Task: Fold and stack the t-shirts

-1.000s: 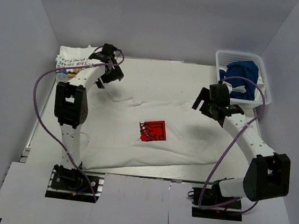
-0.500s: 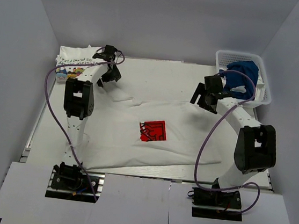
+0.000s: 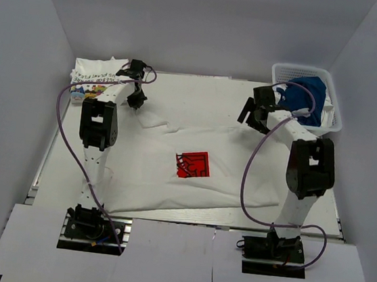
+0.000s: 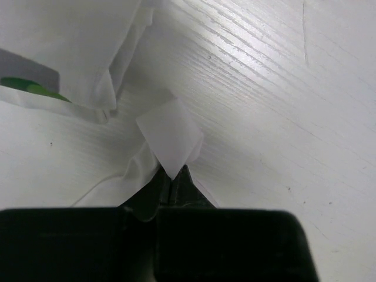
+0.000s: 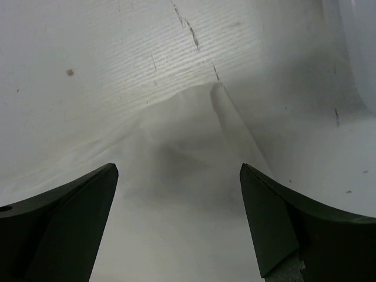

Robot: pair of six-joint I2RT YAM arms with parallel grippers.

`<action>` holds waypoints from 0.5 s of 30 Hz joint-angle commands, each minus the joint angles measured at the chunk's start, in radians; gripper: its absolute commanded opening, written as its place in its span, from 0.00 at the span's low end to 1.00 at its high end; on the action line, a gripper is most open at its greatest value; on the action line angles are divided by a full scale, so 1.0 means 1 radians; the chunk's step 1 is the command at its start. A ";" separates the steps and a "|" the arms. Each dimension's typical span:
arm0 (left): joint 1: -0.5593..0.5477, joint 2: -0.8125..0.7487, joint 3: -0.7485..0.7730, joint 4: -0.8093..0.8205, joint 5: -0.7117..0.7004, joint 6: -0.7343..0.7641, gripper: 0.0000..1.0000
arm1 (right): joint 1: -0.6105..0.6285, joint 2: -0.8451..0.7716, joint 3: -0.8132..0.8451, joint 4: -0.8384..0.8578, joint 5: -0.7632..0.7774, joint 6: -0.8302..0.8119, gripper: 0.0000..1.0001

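A white t-shirt with a red square print (image 3: 193,163) lies spread flat in the middle of the table. My left gripper (image 3: 136,101) is at its far-left corner. In the left wrist view this gripper (image 4: 173,176) is shut on a pointed flap of the white cloth (image 4: 170,138). My right gripper (image 3: 252,116) hovers open over the shirt's far-right corner (image 5: 197,117), its fingers (image 5: 177,168) wide apart with nothing between them. A folded white t-shirt with dark lettering (image 3: 95,76) lies at the far left. A blue t-shirt (image 3: 306,92) sits in the basket.
A white plastic basket (image 3: 332,110) stands at the far right corner of the table. The folded white shirt's edge (image 4: 59,59) lies close to the left gripper. Grey walls enclose the table on three sides.
My left gripper has closed on the shirt's far-left corner. The right arm has reached farther back and left, bringing its open gripper over the far-right corner.
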 commanded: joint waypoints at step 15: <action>0.005 -0.239 -0.163 0.124 0.086 0.036 0.00 | 0.002 0.287 0.271 -0.073 0.142 0.037 0.51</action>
